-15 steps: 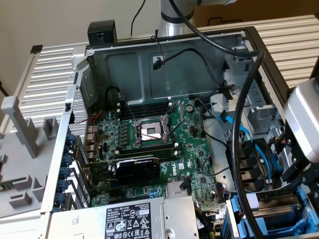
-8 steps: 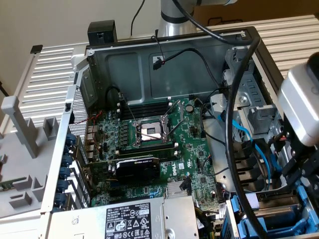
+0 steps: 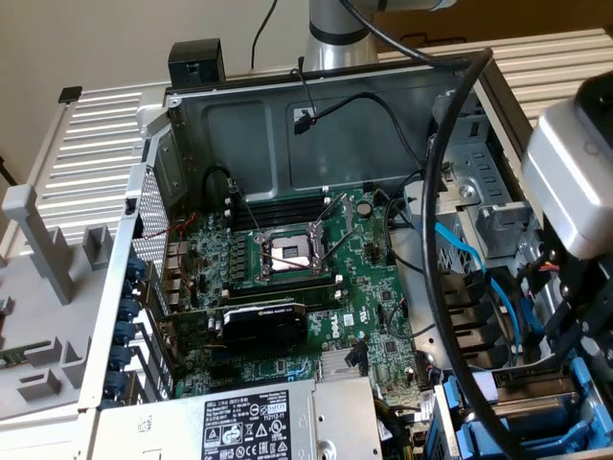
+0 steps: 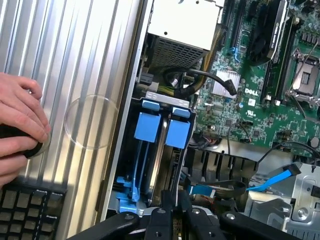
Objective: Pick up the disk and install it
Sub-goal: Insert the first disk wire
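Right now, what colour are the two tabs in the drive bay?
The tabs are bright blue, clearest in the wrist view.

Case (image 3: 287, 134) lies open on table (image 4: 75, 50), board (image 3: 316, 278) on its floor, power supply (image 3: 249, 422) at the board's near edge in the exterior view, drive bay (image 3: 522, 422) at the exterior view's right, disk (image 4: 162, 155) on edge in that bay with gripper (image 4: 172, 215) close by, 1 hand (image 4: 17, 125) on table beside case.

A robotics lab set up for computer assembly: an opened desktop tower case (image 3: 287, 125) lies on a ribbed aluminium table (image 4: 75, 60), its Dell motherboard (image 4: 250, 100) bare. A robot arm's column (image 3: 335, 34) rises beyond it, and a keyboard (image 4: 25, 210) sits on the table.
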